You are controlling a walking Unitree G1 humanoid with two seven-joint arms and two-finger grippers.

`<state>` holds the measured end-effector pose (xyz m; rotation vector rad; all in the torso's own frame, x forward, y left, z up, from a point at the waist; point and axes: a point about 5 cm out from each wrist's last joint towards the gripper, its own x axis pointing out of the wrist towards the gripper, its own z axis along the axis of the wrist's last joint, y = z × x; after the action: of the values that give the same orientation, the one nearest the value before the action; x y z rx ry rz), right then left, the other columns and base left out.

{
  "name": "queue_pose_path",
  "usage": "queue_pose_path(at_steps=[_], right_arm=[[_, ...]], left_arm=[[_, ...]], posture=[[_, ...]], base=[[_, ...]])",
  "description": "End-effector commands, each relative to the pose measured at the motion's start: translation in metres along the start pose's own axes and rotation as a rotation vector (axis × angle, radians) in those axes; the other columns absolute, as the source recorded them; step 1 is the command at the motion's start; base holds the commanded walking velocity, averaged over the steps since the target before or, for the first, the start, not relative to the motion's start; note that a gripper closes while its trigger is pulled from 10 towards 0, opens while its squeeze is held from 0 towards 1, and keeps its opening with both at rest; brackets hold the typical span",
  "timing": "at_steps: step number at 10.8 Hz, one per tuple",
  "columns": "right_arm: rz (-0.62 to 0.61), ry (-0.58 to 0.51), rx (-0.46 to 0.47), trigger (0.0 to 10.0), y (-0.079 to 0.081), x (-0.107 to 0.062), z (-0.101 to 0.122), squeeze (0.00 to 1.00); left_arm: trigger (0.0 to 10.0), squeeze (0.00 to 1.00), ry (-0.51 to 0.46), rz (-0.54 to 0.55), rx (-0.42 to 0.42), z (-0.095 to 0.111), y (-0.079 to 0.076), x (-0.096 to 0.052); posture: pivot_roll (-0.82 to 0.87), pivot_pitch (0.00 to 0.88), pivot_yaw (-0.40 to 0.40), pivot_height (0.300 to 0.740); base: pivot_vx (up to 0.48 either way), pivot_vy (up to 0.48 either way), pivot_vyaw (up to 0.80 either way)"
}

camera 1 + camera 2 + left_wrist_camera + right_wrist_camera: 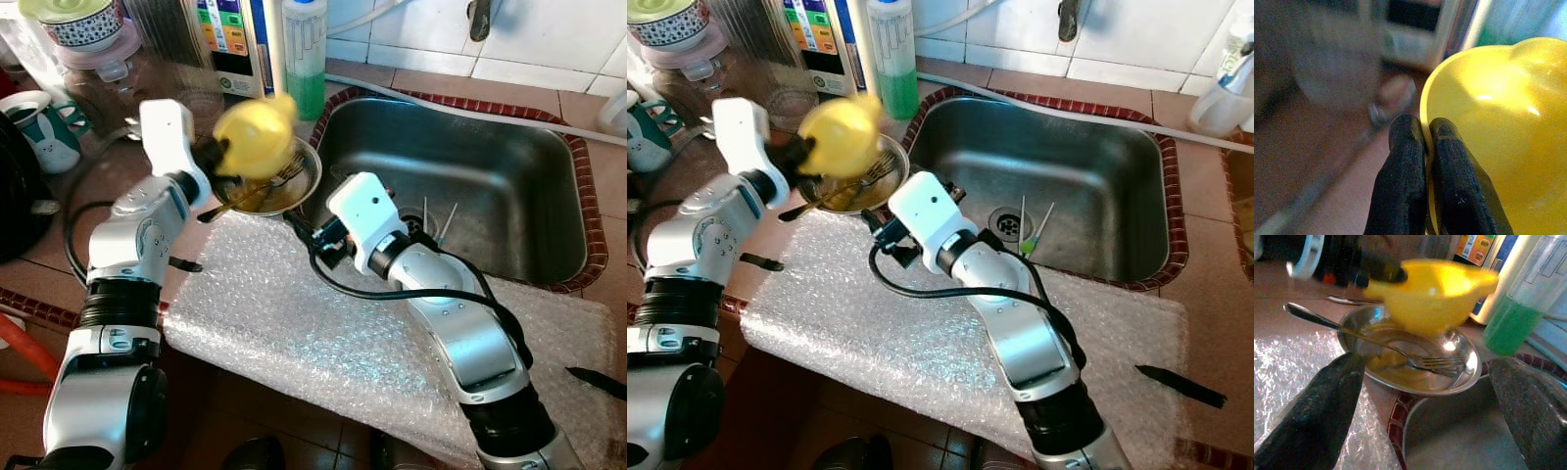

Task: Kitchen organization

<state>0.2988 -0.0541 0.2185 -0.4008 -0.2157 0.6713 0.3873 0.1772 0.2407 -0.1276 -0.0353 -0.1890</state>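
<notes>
My left gripper (217, 157) is shut on the rim of a yellow plastic bowl (255, 134), holding it in the air just above a shallow steel dish (299, 186). In the left wrist view both black fingers (1408, 161) pinch the yellow rim (1488, 122). A fork (1396, 352) lies across the steel dish (1459, 377), which sits on the counter at the sink's left edge. My right gripper (312, 235) is open, low over the bubble wrap, pointing at the dish; its fingers (1312, 416) frame the dish in the right wrist view.
A steel sink (460, 186) holds thin sticks by its drain. Bubble wrap (323, 333) covers the counter front. A green soap bottle (305, 54), a water purifier (230, 44), jars (83, 39) and a mug (44, 127) stand at the back left. A black object (1181, 384) lies at the right.
</notes>
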Motion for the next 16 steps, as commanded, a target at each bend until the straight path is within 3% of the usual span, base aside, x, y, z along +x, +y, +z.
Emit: queue_pose_path(at_steps=[1,3,4,5,6,8,10,11,13,14,16], right_arm=[[-0.007,-0.015,0.003,10.0,0.000,0.002,0.003,0.20],[-0.070,-0.066,0.052,10.0,-0.008,0.004,0.009,0.20],[-0.097,-0.096,0.081,10.0,-0.013,0.005,0.014,0.17],[-0.126,-0.146,0.184,10.0,-0.019,0.006,0.021,0.00],[-0.147,-0.191,0.312,10.0,-0.024,0.007,0.027,0.00],[-0.159,-0.215,0.426,10.0,-0.028,0.009,0.031,0.00],[-0.162,-0.214,0.500,10.0,-0.029,0.014,0.031,0.00],[-0.159,-0.213,0.509,10.0,-0.028,0.016,0.031,0.00],[-0.165,-0.199,0.538,10.0,-0.027,0.023,0.030,0.00],[-0.174,-0.191,0.553,10.0,-0.027,0.027,0.029,0.00],[-0.173,-0.202,0.555,10.0,-0.026,0.033,0.034,0.00]], left_arm=[[0.0,0.00,-0.107,0.029,0.077,0.017,0.001,-0.004],[0.0,0.00,-0.163,0.114,0.272,0.021,0.002,-0.011],[0.0,0.00,-0.214,0.131,0.294,0.022,0.001,-0.015],[0.0,0.00,-0.326,0.143,0.441,0.028,-0.006,-0.023],[0.3,0.00,-0.376,0.144,0.514,0.029,-0.012,-0.028],[1.4,0.00,-0.456,0.105,0.527,0.031,-0.024,-0.035],[0.5,0.00,-0.565,0.013,0.527,0.032,-0.048,-0.044],[0.5,0.00,-0.585,-0.017,0.512,0.031,-0.055,-0.047],[2.0,0.00,-0.593,-0.076,0.499,0.024,-0.070,-0.051],[1.8,0.00,-0.581,-0.101,0.490,0.018,-0.077,-0.051],[2.2,0.00,-0.571,-0.121,0.486,0.013,-0.082,-0.052]], posture=[[-0.09,0.204,0.102,0.740],[-0.08,0.198,0.104,0.740],[-0.08,0.196,0.103,0.740],[-0.08,0.193,0.103,0.740],[-0.07,0.194,0.102,0.740],[-0.07,0.198,0.099,0.740],[-0.07,0.200,0.098,0.740],[-0.07,0.201,0.099,0.740],[-0.07,0.203,0.101,0.740],[-0.07,0.204,0.102,0.740],[-0.07,0.207,0.101,0.740]], base=[[0.000,0.000,0.00],[0.000,0.000,0.00],[0.000,0.000,0.00],[0.000,0.000,0.00],[0.000,0.000,0.00],[0.000,0.000,0.00],[0.000,0.000,0.00],[0.000,0.000,0.00],[0.000,0.000,0.00],[0.000,0.000,0.00],[0.000,0.000,0.00]])
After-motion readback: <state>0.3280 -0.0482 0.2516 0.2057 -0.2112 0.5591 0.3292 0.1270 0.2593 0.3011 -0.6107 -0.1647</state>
